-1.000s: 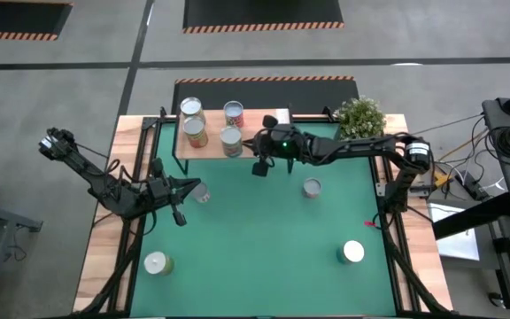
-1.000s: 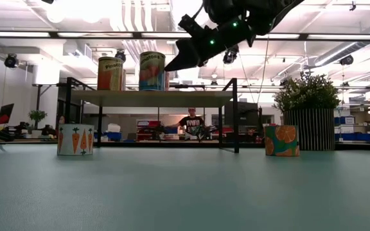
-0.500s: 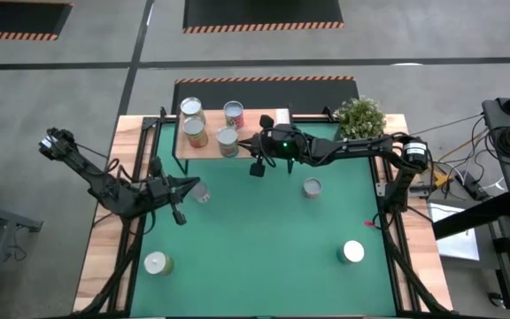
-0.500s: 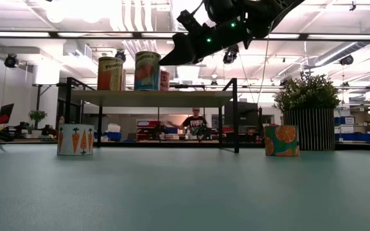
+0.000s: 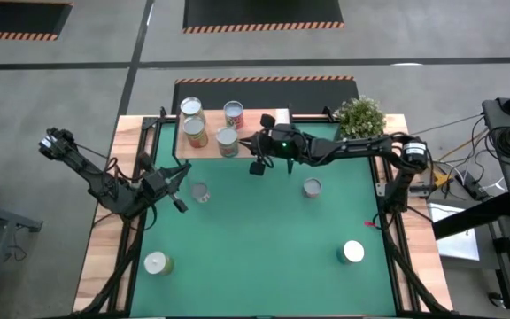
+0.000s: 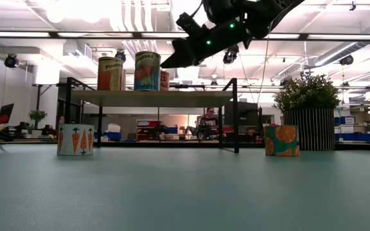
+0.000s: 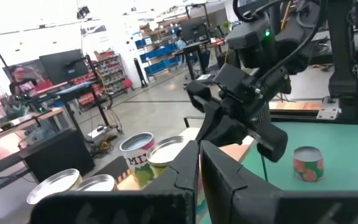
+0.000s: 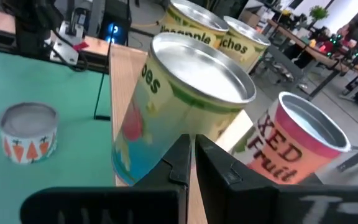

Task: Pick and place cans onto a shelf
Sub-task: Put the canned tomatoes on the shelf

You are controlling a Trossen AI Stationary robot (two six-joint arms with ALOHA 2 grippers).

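Observation:
The wooden shelf (image 5: 184,151) stands at the mat's far edge and carries several cans. My right gripper (image 5: 243,143) is shut above the shelf, its tips at the right side of a teal-and-yellow can (image 5: 227,140) that stands on the board; the can also shows in the low view (image 6: 147,70) and the right wrist view (image 8: 185,106). My left gripper (image 5: 179,181) is shut and empty, left of a carrot-labelled can (image 5: 200,192) that stands on the mat. An orange-labelled can (image 5: 312,187) stands on the mat to the right. My right gripper meets the teal-and-yellow can's side wall (image 8: 166,146), above its middle, with the tips of its shut fingers (image 8: 180,155). It comes from the table's right, slanting down. The can stands on its base on the shelf board. Whether the tips press on it or only touch, I cannot tell.
A pink-labelled can (image 8: 303,143) and two yellow-labelled cans (image 5: 193,121) stand close by on the shelf. A potted plant (image 5: 359,115) stands at the far right. Two more cans stand near the mat's near edge, one at the left (image 5: 157,263) and one at the right (image 5: 353,252).
My right gripper has gone very slightly toward the table's left edge, still shut, and the teal-and-yellow can has slid a little leftward along the shelf, still upright. My left gripper has drawn a little back from the carrot can toward the left edge.

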